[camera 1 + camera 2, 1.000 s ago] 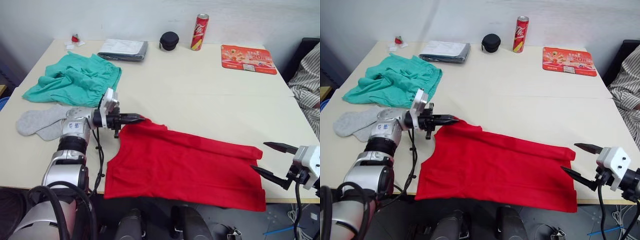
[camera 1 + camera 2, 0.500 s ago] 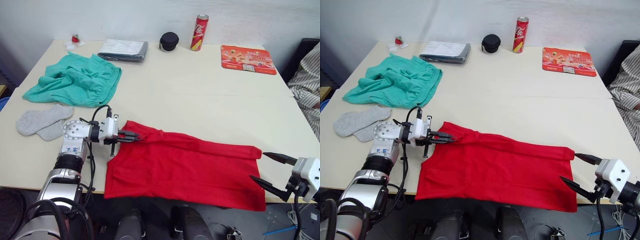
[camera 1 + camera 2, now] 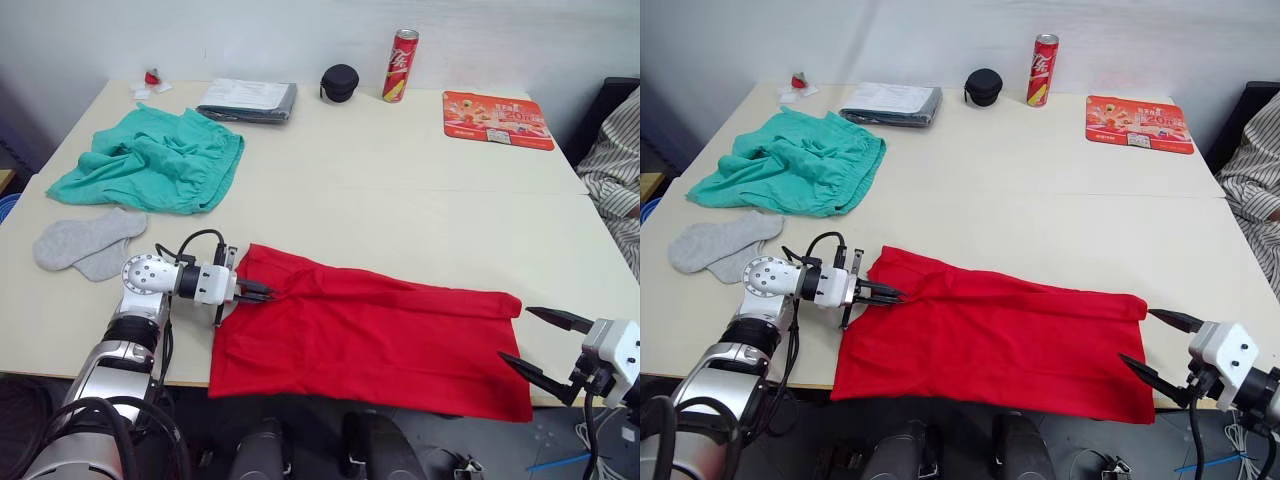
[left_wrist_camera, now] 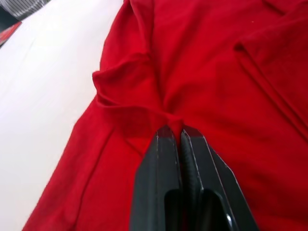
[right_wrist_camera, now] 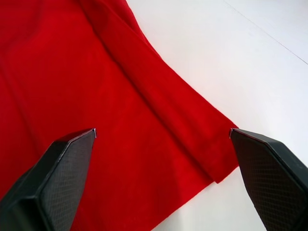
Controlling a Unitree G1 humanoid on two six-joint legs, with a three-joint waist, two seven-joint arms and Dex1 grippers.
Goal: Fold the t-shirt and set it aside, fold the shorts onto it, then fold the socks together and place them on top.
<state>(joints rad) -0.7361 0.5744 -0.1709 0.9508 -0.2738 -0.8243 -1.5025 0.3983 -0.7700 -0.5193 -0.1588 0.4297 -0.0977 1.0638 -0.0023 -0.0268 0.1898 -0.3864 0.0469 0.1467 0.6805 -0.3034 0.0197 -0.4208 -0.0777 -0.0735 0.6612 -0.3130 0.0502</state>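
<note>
The red t-shirt (image 3: 370,335) lies folded lengthwise along the table's near edge, its lower hem hanging over it. My left gripper (image 3: 262,292) is shut on a pinch of the t-shirt's cloth at its left end, low on the table; the puckered fabric (image 4: 168,113) bunches at the fingertips. My right gripper (image 3: 540,342) stands open just off the t-shirt's right end, above the table, nothing between its fingers (image 5: 62,163). The teal-green shorts (image 3: 150,160) lie crumpled at the far left. The light-grey socks (image 3: 85,243) lie overlapping below them.
A folded grey cloth (image 3: 247,98), a black round case (image 3: 339,81), a red can (image 3: 400,64) and an orange-red mat (image 3: 497,117) line the far edge. A person's striped sleeve (image 3: 615,160) shows at the right. Bare tabletop (image 3: 400,200) spans the middle.
My left gripper has pulled the t-shirt's upper left corner down toward the near edge and lowered onto the table. My right gripper dropped slightly and stays open.
</note>
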